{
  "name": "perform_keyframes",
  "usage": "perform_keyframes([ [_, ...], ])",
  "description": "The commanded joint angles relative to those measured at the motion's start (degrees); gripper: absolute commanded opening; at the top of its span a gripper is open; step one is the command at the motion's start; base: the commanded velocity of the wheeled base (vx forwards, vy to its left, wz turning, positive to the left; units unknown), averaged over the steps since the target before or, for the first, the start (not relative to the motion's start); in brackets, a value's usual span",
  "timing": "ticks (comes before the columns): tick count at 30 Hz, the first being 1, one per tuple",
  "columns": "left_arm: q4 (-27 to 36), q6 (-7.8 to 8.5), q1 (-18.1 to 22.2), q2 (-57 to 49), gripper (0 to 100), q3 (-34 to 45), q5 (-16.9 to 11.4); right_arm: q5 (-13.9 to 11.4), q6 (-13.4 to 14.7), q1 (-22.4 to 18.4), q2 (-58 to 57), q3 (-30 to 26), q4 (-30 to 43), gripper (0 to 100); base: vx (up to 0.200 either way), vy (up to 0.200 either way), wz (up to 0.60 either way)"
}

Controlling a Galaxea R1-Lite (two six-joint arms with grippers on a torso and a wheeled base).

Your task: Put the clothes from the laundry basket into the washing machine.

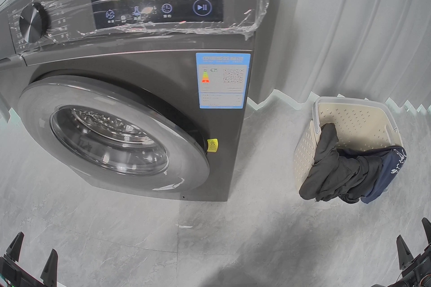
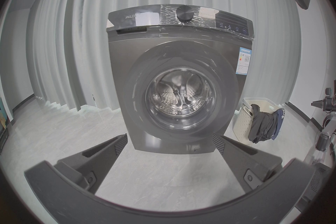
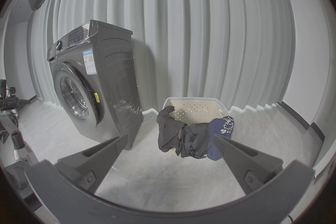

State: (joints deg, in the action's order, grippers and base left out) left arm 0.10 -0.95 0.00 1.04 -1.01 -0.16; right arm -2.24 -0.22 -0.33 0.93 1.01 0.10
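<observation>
Left tool (image 2: 168,138) and right tool (image 3: 169,138) were matte dark grey: wedge-shaped fingers (image 2: 99,156) with ribbed inner pads (image 2: 121,144), one round screw (image 2: 249,177) near each base, curved mount (image 2: 168,210) behind.

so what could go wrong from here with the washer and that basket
The washing machine door looks shut, so clothes cannot go in until it is opened. The dark garment and navy garment hang tangled over the basket rim; pulling one may drag the other onto the floor or tip the basket.
</observation>
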Motion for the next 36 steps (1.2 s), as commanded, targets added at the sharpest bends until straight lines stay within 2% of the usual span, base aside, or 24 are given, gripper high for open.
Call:
perform_keyframes([
  [1,-0.01,-0.02,0.0,-0.86,100,0.92,-0.02,-0.04,-0.04,-0.02,-0.05,-0.92,-0.01,100,0.0,0.2,0.0],
  [14,-0.01,-0.1,0.0,-0.86,100,0.92,-0.02,-0.04,-0.13,-0.02,-0.05,-0.92,-0.01,100,0.0,0.2,-0.05],
  [19,-0.01,-0.1,0.0,-0.86,100,0.92,-0.02,-0.04,-0.13,-0.02,-0.05,-0.92,-0.01,100,0.0,0.0,-0.6],
  [23,-0.01,-0.1,0.0,-0.77,100,0.92,-0.02,-0.04,-0.04,-0.02,-0.05,-0.92,-0.01,100,0.0,0.0,0.0],
  [36,-0.01,-0.1,0.0,-0.77,100,0.92,-0.02,-0.04,-0.13,-0.02,-0.05,-0.92,-0.01,100,0.0,0.2,0.0],
])
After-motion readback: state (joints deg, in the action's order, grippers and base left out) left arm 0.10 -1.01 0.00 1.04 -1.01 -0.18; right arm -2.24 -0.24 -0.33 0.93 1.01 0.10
